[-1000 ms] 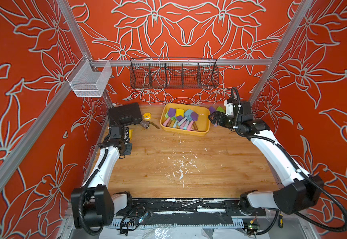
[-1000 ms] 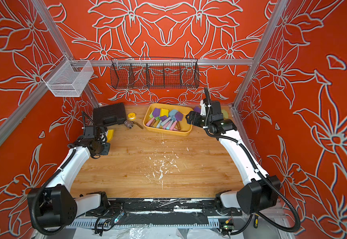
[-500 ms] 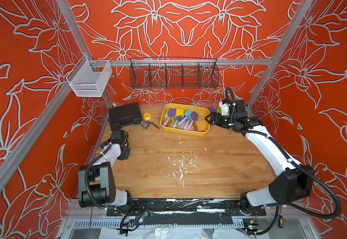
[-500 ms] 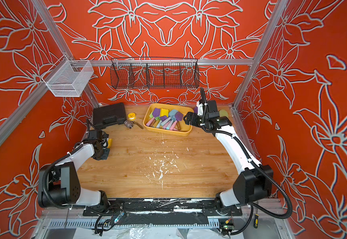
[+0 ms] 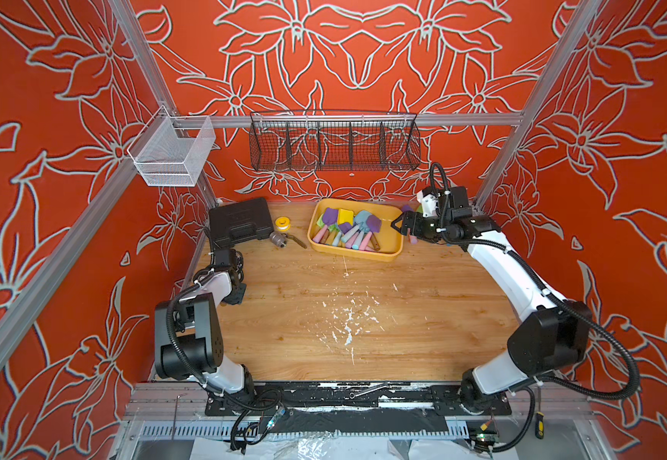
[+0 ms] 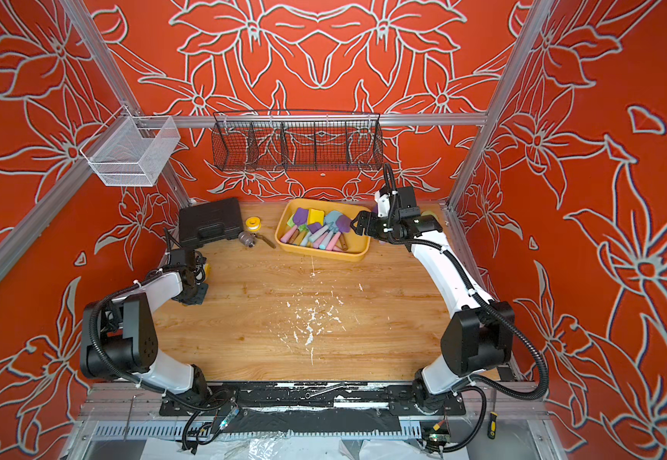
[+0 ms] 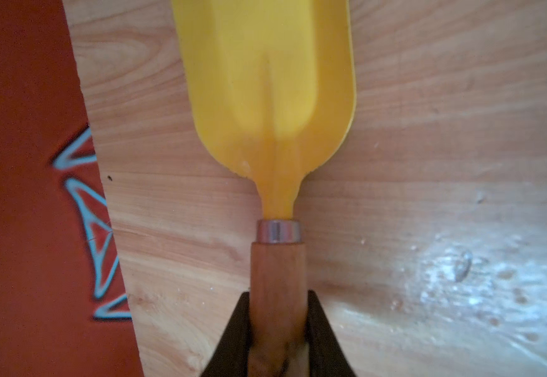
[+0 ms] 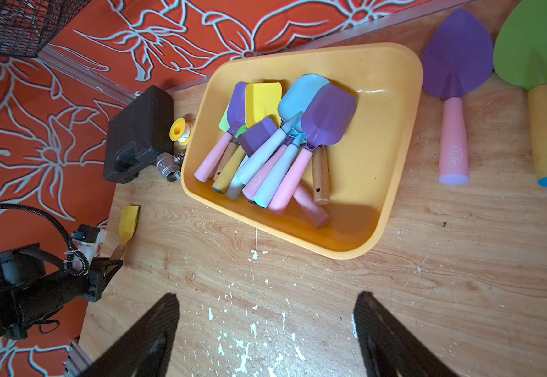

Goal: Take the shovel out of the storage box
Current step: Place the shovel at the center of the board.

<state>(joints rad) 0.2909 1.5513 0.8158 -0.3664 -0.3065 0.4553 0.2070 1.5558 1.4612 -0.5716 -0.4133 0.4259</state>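
The storage box (image 5: 354, 255), a shallow yellow-orange tub, stands at the back of the table and holds several shovels (image 5: 348, 231) with purple, blue and yellow blades. My right gripper (image 5: 397, 227) hangs open at the tub's right rim with nothing between its fingers (image 8: 154, 329). My left gripper (image 7: 278, 293) is shut on the wooden handle of a yellow shovel (image 7: 265, 81). It holds that shovel (image 6: 206, 271) low at the table's left edge, well outside the tub (image 8: 298, 241). Whether the blade touches the wood I cannot tell.
A purple shovel (image 8: 455, 81) and a green shovel (image 8: 540, 49) lie on the table right of the tub. A black case (image 5: 240, 225), a yellow tape roll (image 5: 283, 223) and a metal valve (image 5: 278, 239) sit left of it. Wire baskets (image 5: 334, 143) hang on the back rail.
My left arm has folded back toward its base while its gripper keeps the yellow shovel at the left edge. My right gripper has shifted slightly left toward the tub.
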